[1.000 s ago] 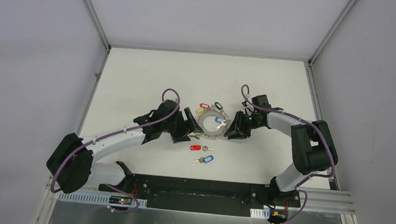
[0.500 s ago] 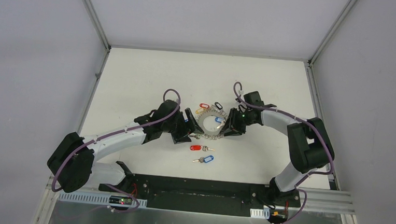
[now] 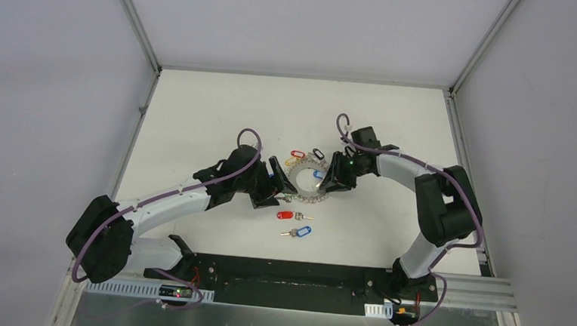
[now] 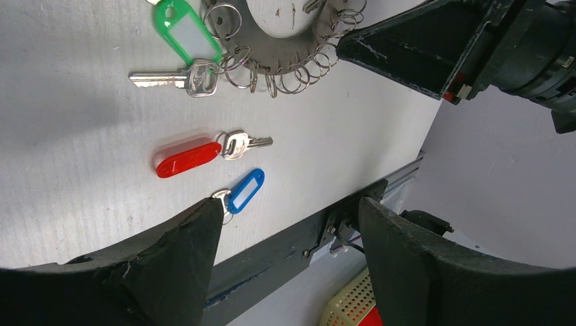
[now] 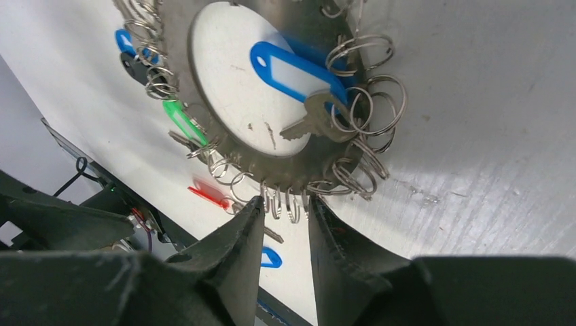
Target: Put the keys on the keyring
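Note:
The keyring (image 3: 306,181) lies flat mid-table, a grey metal ring edged with wire loops. Two loose keys lie in front of it: one with a red tag (image 3: 287,215) (image 4: 189,157), one with a blue tag (image 3: 300,231) (image 4: 245,191). My left gripper (image 3: 273,183) (image 4: 291,204) sits left of the ring, jaws wide open and empty, one fingertip beside the ring's left rim. My right gripper (image 3: 328,182) (image 5: 285,200) is at the ring's right rim, jaws narrowly open, with several wire loops (image 5: 289,204) between its fingertips.
Tagged keys hang on the keyring (image 5: 238,156): a green one (image 4: 183,30), a blue one (image 5: 299,68) across its hole, a red one (image 3: 296,154) and a black one (image 3: 318,153) at its far edge. The black base rail (image 3: 294,273) runs along the near table edge.
My right gripper has moved left and slightly away from the bases, up to the keyring's right rim. The left arm, the ring and the loose keys have stayed put.

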Controlling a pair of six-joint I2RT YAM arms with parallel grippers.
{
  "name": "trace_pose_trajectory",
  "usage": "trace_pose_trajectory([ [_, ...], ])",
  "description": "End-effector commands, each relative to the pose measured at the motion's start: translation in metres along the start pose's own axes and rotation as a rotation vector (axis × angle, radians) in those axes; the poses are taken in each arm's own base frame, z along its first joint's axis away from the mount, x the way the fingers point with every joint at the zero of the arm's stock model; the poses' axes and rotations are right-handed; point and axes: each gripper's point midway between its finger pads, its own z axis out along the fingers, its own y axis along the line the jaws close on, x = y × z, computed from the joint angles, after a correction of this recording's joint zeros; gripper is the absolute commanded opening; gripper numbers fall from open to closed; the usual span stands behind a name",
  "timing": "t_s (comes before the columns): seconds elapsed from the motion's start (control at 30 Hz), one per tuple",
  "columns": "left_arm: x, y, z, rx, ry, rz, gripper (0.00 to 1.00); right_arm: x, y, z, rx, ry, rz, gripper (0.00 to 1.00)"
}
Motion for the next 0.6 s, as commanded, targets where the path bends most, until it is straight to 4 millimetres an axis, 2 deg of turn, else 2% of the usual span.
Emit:
trace_pose_trajectory([
  [0.0, -0.011, -0.02, -0.007, 0.065, -0.032, -0.012, 0.75, 0.0, 0.001, 0.004, 0.018, 0.017, -0.022, 0.33],
  [0.2, -0.011, -0.019, -0.007, 0.062, -0.032, -0.013, 0.75, 0.006, 0.005, 0.006, 0.016, 0.037, -0.034, 0.34],
  [0.33, -0.01, -0.019, -0.007, 0.062, -0.031, -0.012, 0.74, 0.01, 0.02, 0.004, -0.028, 0.055, -0.055, 0.35],
  [0.57, -0.012, -0.015, -0.01, 0.049, -0.036, 0.003, 0.74, 0.01, 0.038, -0.012, -0.067, 0.032, -0.092, 0.36],
])
